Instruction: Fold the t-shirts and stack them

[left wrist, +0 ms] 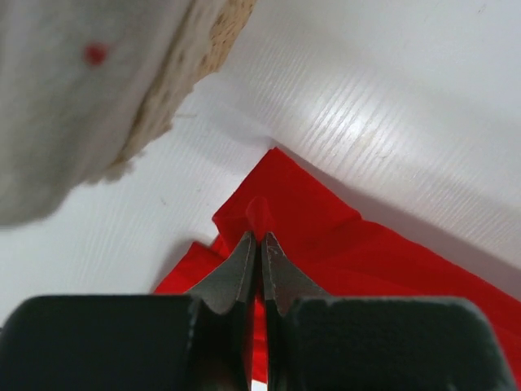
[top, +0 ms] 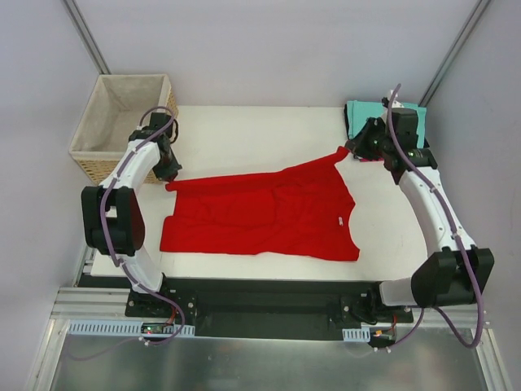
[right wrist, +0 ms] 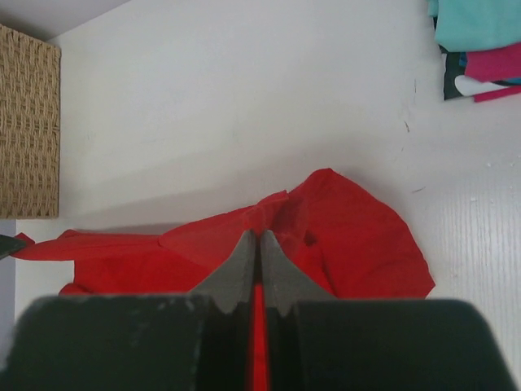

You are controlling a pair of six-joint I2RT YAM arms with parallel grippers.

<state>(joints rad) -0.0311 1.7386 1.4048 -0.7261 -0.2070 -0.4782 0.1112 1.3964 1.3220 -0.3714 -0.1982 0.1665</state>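
A bright red t-shirt [top: 260,213] lies spread across the white table, its collar toward the right. My left gripper [top: 172,177] is shut on the shirt's far left corner [left wrist: 260,213], beside the basket. My right gripper [top: 352,149] is shut on the far right corner, which is pulled up toward the stack; red cloth [right wrist: 326,228] shows between its fingers [right wrist: 242,265]. A stack of folded t-shirts [top: 364,114] sits at the far right corner, teal on top [right wrist: 476,20], with magenta-pink [right wrist: 492,65] and black edges below.
A woven wicker basket [top: 104,155] with beige lining stands off the table's far left corner, close to my left gripper; its rim [left wrist: 163,106] fills the upper left of the left wrist view. The right arm [top: 435,212] runs along the table's right edge.
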